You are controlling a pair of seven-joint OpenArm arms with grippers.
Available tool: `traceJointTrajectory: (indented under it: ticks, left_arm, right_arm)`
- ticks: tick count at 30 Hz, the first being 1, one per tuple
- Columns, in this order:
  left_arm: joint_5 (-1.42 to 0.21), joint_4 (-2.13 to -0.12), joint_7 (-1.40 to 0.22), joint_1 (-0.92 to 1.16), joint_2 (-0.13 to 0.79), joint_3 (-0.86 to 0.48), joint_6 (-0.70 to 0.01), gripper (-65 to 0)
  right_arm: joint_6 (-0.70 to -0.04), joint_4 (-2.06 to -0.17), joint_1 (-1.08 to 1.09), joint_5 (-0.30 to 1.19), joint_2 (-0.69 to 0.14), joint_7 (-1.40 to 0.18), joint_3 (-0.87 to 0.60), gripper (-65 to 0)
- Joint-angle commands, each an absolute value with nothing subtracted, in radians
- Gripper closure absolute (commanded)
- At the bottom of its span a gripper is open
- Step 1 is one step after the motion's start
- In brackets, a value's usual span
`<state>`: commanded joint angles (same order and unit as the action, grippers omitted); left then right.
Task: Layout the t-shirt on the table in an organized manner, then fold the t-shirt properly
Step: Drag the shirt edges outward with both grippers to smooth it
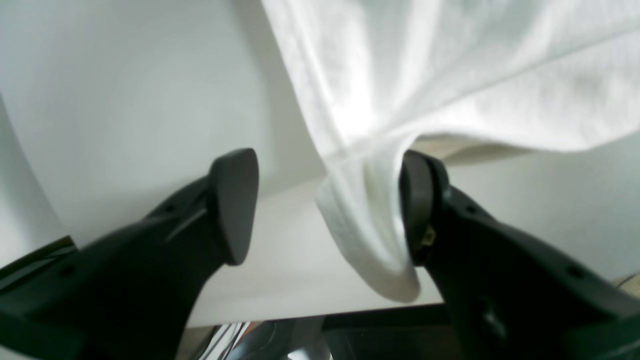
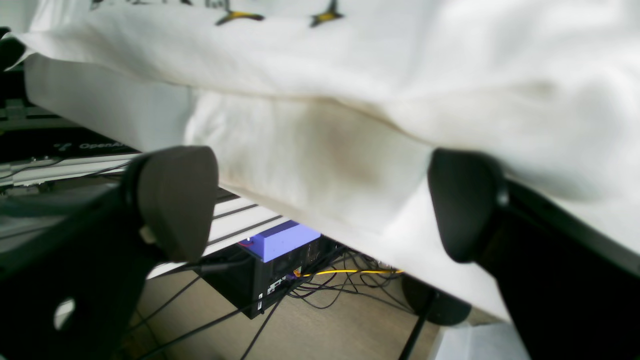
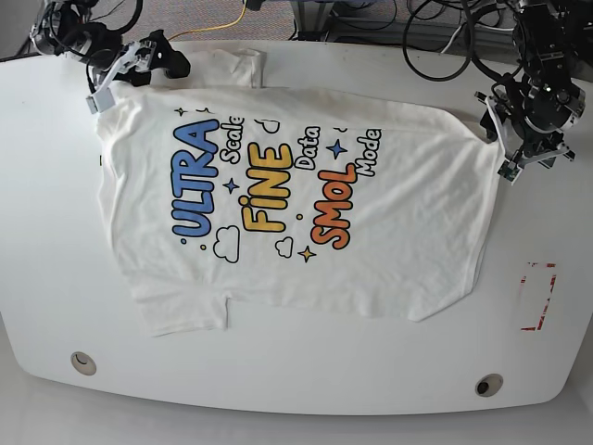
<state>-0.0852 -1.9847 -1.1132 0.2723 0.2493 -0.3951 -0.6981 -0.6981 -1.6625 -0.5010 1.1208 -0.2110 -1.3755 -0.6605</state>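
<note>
Dark fingers point(image 1: 235, 205) of the left gripper point(image 1: 327, 207) stand apart, a hanging fold of the t-shirt point(image 1: 370, 235) between them, touching one pad only, not clamped. Right gripper point(image 2: 320, 202) also apart, cloth point(image 2: 320, 165) draped across the gap over the table point(image 2: 85, 107) edge. From the base view the t-shirt point(image 3: 296, 209) lies print-up, mostly flat on the table point(image 3: 296, 389), with its far corners at the left gripper point(image 3: 519, 153) and right gripper point(image 3: 125, 69). Risk, as a judgement: closing on one layer or pulling unevenly could drag the shirt off the far edge or skew it. Both arms sit low at the far corners, wrists angled toward the cloth.
</note>
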Motion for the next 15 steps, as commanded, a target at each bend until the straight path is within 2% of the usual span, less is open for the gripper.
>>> traceJointTrajectory:
  ticks: [5,10,13,15]
  left_arm:
    - [-0.085,-1.985,-1.113,0.272,0.268,-0.394,-0.698,-36.0]
    - [-0.085,-1.985,-1.113,0.271,0.268,-0.394,-0.698,-35.8]
    - [-0.085,-1.985,-1.113,0.271,0.268,-0.394,-0.698,-35.8]
    - [-0.085,-1.985,-1.113,0.271,0.268,-0.394,-0.698,-35.6]
  right_arm:
    - [-0.698,-1.662,-0.504,1.118,-0.18,-1.377,-0.659,-64.5]
    - [-0.698,-1.662,-0.504,1.116,-0.174,-1.377,-0.659,-48.7]
    - [-0.698,-1.662,-0.504,1.116,-0.174,-1.377,-0.659,-34.7]
    - [-0.698,-1.662,-0.504,1.116,-0.174,-1.377,-0.659,-22.2]
